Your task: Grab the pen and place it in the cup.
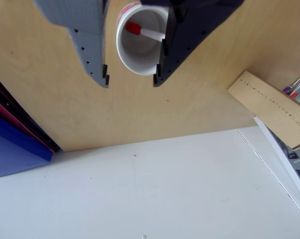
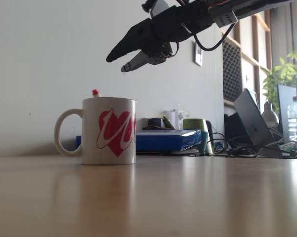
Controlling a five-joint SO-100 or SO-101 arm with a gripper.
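Inside the white mug-shaped cup [image 2: 109, 131] with its pink-red heart print, we see the slim white pen [image 1: 140, 31] leaning, its red end [image 2: 95, 92] poking above the rim. Above the cup, our two-finger gripper [image 1: 131, 79] hangs spread apart, holding nothing.
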